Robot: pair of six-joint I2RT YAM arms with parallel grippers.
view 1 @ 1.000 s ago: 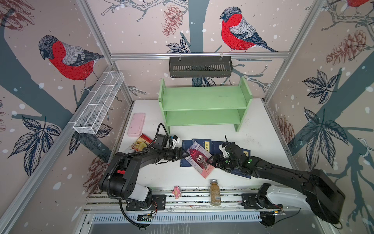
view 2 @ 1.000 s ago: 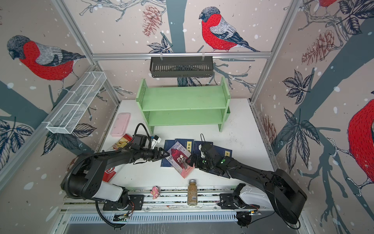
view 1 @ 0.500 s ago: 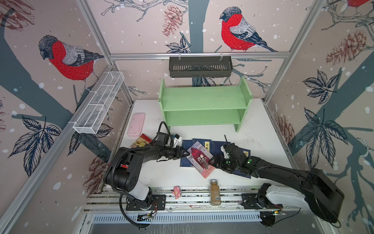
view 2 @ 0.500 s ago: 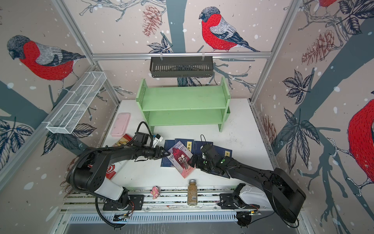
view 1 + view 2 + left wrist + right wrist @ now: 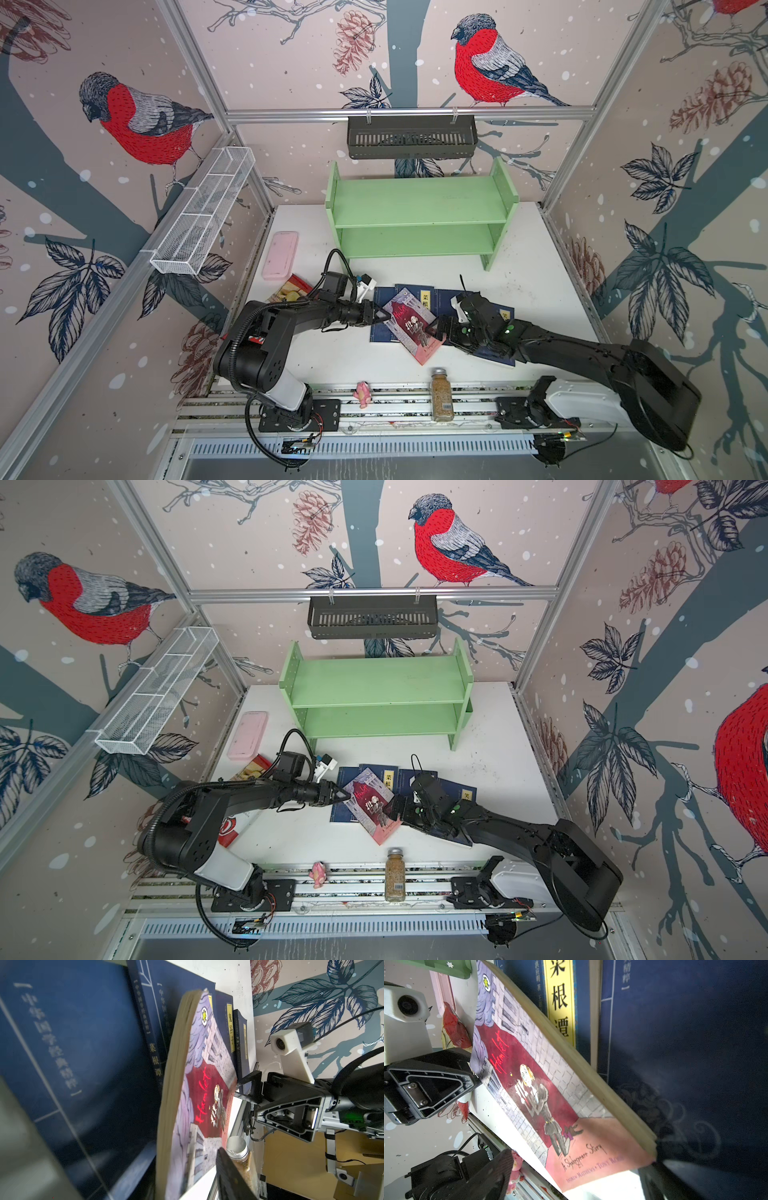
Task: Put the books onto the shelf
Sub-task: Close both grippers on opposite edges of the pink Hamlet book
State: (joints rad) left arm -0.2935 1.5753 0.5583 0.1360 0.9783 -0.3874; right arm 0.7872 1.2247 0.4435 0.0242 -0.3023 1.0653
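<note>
1. Right now my left gripper (image 5: 381, 314) is closing on a corner of the Hamlet paperback (image 5: 411, 328), to tip it up off the navy books (image 5: 383, 299) so that an edge comes free.
2. My right gripper (image 5: 435, 330) sits with jaws spread at the opposite edge, likely to steady it.
3. All the books lie on the white table (image 5: 540, 257), near the green shelf (image 5: 419, 203), which holds none yet.

Open tabletop (image 5: 419, 274) between shelf (image 5: 419, 208) and books (image 5: 411, 324), shelf tiers open frontward, spice jar (image 5: 441, 394) at front edge.

Hamlet book (image 5: 411, 328) atop books (image 5: 443, 297), shelf (image 5: 419, 208) behind, jar (image 5: 441, 392) in front
</note>
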